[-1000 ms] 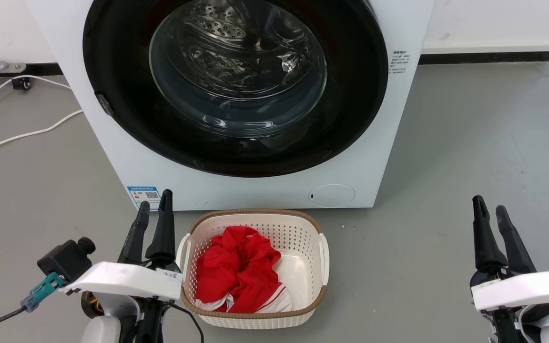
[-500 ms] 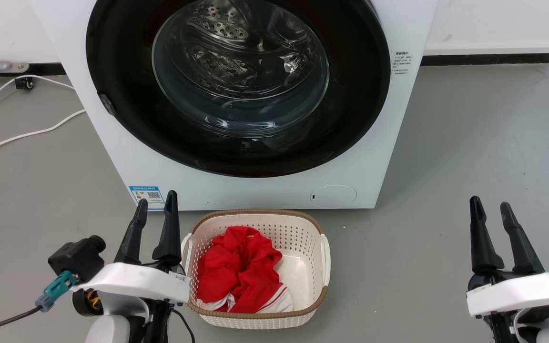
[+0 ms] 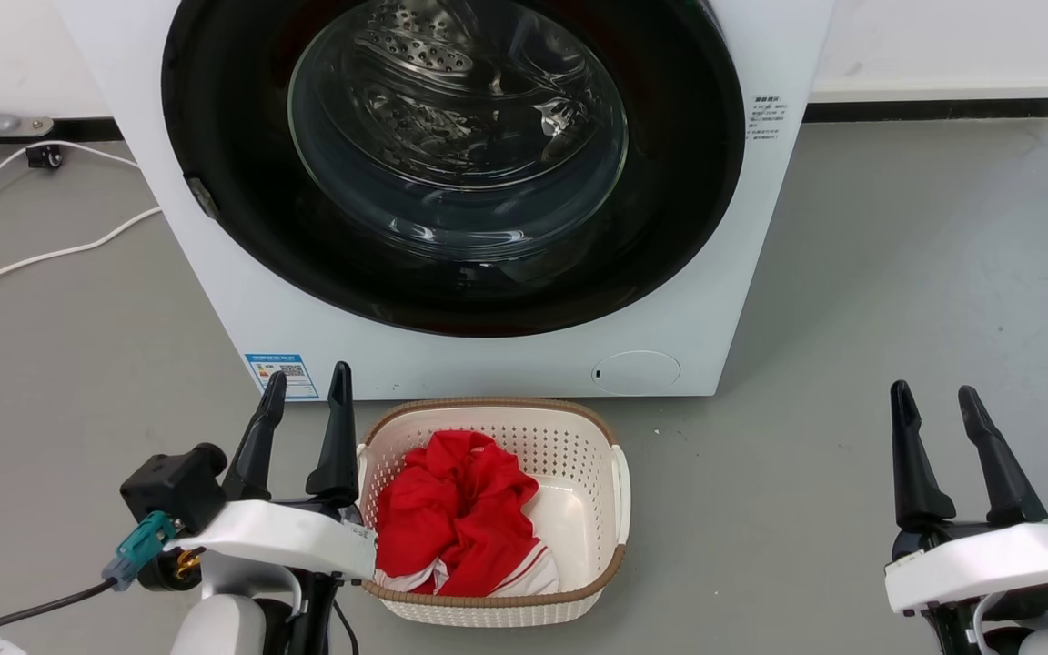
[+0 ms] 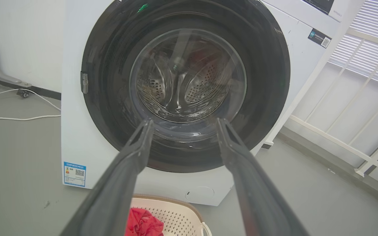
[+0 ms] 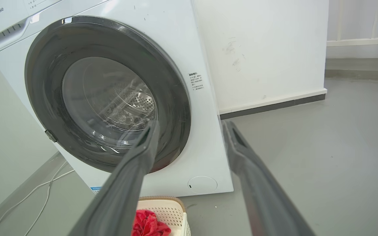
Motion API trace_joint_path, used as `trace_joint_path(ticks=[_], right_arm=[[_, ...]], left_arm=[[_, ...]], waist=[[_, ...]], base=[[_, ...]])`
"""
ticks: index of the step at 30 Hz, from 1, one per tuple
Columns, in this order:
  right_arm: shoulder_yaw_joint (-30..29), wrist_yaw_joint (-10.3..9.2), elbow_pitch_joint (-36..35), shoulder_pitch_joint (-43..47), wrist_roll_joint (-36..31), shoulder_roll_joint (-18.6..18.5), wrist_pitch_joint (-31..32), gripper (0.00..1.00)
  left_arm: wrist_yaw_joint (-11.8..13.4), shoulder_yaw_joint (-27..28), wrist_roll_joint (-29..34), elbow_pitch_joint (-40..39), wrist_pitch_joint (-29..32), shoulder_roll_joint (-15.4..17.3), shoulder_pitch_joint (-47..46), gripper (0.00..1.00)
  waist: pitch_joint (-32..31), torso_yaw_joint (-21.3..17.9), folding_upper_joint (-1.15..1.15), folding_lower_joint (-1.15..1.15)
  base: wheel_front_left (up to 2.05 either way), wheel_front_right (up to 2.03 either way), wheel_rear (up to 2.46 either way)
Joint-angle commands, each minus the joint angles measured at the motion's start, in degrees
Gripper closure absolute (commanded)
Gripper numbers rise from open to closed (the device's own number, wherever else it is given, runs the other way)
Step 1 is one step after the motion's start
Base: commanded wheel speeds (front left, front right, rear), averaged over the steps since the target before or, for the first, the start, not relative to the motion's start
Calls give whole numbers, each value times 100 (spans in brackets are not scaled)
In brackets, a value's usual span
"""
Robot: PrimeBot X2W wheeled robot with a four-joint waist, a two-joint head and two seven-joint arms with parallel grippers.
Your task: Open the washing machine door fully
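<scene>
Your left gripper [image 3: 307, 375] and right gripper [image 3: 933, 391] sit spread, holding nothing, well apart from the washing machine door [image 3: 456, 164] (closed).

In the head view the top edge cuts off the upper part of the door [image 3: 451, 305] and of the machine [image 3: 697, 309], and the print on the side sticker [image 3: 768, 118] and the blue label [image 3: 281, 373] is too small to read. The left pincer [image 3: 307, 375] has a white wrist shell that hides the near left corner of the basket [image 3: 497, 408], and the white cables [image 3: 51, 255] run off the left edge. In both wrist views the bottom edge cuts the basket and the red cloth [image 3: 456, 509], and whether the door is latched cannot be told.
</scene>
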Motion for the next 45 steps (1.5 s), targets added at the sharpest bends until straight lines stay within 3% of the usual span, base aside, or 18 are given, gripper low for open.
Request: trace_joint_path(ticks=[1,21,45], right_arm=[[-13,0,-86,29,-152,15,-8,0],[-45,-1,-134,158,-1136,27,124,0],[-61,-1,-222,270,-1917,40,15,0]], left_arm=[[2,-8,165,-17,-46,41,-145,0],[136,-125,1265,290,-308,121,-197,0],[207,-218,2068,421,-552,92,-229,0]], waist=[[-1,-1,0,0],[-37,-8,0,0],[-13,-23,0,0]], base=[[0,0,0],[0,0,0],[0,0,0]])
